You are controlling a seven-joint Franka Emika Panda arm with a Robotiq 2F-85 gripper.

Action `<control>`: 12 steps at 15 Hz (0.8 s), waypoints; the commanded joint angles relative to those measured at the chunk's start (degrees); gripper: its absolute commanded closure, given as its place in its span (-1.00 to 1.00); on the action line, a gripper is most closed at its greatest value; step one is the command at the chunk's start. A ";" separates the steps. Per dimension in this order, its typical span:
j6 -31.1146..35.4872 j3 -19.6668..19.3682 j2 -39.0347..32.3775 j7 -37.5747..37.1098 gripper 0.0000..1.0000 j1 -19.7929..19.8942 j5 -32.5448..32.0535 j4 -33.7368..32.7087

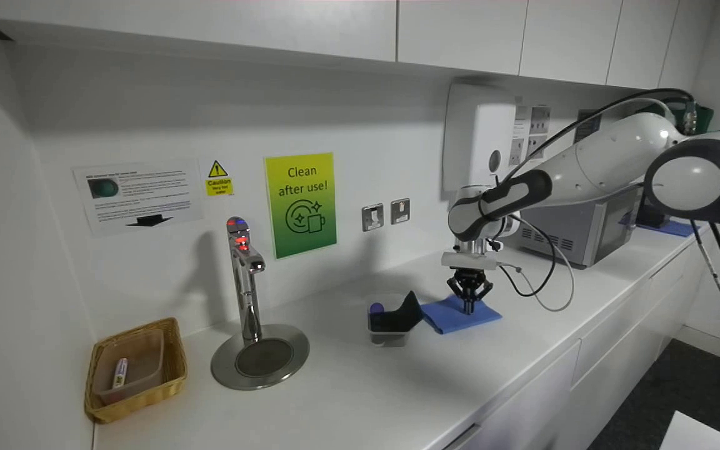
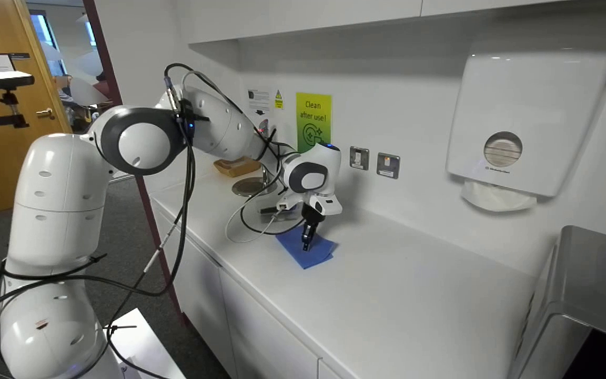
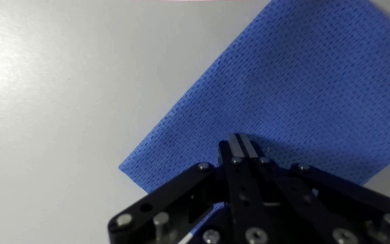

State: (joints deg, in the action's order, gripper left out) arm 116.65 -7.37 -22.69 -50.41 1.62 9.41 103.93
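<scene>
The clenched hand (image 3: pixel 241 144) is over the blue cloth (image 3: pixel 283 84) on the table (image 1: pixel 335 400); contact is unclear. Just left, a clear box (image 1: pixel 389 340) holds a black thing (image 1: pixel 397 320) and a purple thing (image 1: pixel 376 308), both unidentifiable; farther left, a basket (image 1: pixel 141 403) holds a tub (image 1: pixel 144 350) containing a stick (image 1: pixel 120 373).

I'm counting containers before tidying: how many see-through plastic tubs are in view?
2: a clear plastic tub beside the folded blue cloth under the black claw, and a pinkish translucent plastic tub inside the tan wicker basket. More could be hidden behind the grey microwave.
</scene>
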 commanded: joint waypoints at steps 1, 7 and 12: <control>3.06 -1.19 4.18 1.55 1.00 0.64 -1.87 9.83; 5.12 -3.55 6.48 0.79 1.00 2.34 -2.97 13.51; 6.32 -5.67 6.05 0.56 1.00 5.12 -2.48 13.51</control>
State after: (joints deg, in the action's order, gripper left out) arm 119.51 -11.84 -16.26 -50.40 4.66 7.82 114.04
